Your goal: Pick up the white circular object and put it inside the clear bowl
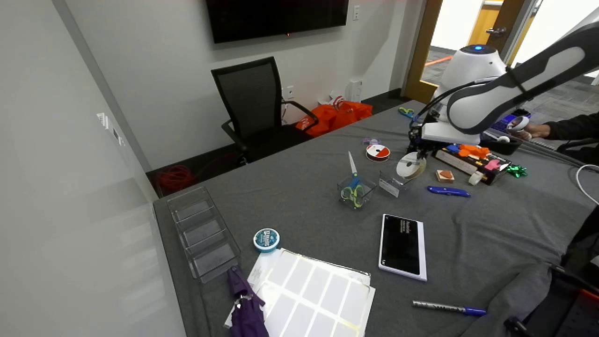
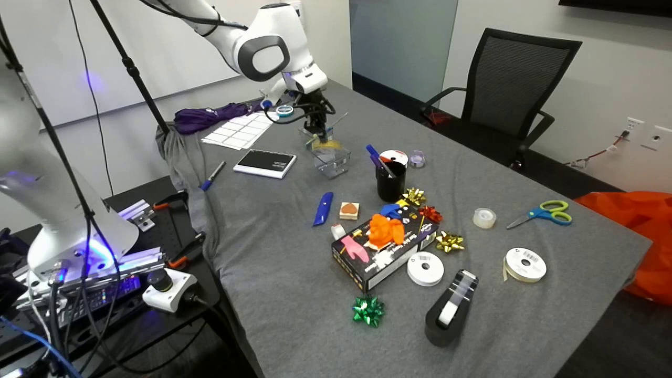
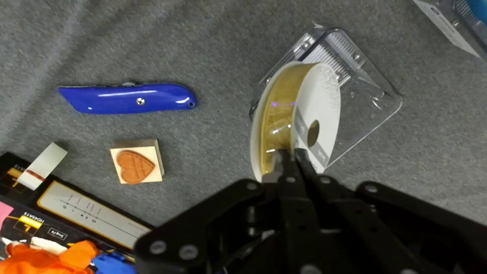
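Hand (image 3: 292, 155) pinches round white spool (image 3: 323, 101) over clear plastic bowl (image 3: 371, 110).

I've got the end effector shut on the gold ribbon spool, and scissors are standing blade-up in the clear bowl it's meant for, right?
Not quite: the scissors aren't in the clear bowl. An exterior view shows them standing blade-up in a separate clear container. The end effector is indeed shut on the gold ribbon spool.
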`<state>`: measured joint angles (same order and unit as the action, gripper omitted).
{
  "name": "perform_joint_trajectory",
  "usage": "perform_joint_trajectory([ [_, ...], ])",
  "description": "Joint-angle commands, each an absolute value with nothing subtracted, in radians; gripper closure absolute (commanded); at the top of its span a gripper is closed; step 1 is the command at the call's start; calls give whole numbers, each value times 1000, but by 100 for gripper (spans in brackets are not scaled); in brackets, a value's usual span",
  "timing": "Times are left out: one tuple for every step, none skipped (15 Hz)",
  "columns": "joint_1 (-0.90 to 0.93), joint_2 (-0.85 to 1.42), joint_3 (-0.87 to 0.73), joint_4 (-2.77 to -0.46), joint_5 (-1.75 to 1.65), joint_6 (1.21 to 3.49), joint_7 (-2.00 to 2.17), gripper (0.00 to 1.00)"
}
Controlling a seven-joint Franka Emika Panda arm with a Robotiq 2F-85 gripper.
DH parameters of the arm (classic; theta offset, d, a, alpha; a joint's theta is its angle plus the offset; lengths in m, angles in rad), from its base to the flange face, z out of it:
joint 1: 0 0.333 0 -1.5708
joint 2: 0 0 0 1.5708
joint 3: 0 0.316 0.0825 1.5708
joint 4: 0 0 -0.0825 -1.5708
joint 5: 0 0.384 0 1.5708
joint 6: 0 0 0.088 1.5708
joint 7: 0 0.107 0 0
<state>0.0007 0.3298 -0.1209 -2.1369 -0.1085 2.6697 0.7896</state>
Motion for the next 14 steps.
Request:
perform_joint_trajectory([
  [39,418,-151,-2042,-91,2646,819,99],
  [43,432,-154,-2032,-87,2652,821,99],
  [44,443,-154,-2025,-79,2658,818,99],
  [39,451,-145,-2022,-61,2669,801,99],
  [38,455,-143,-2022,-49,2678,793,98],
  [36,458,-140,-2014,-39,2676,782,72],
  [34,455,-138,-2021,-27,2685,773,71],
  [31,444,-134,-2038,-16,2692,761,67],
  [26,435,-129,-2048,-1,2699,744,59],
  [22,422,-124,-2070,14,2713,725,53],
  [18,409,-119,-2088,30,2726,701,45],
  [9,387,-106,-2117,54,2748,664,38],
  [0,367,-93,-2143,81,2770,624,31],
  [-14,336,-72,-2180,116,2794,569,25],
])
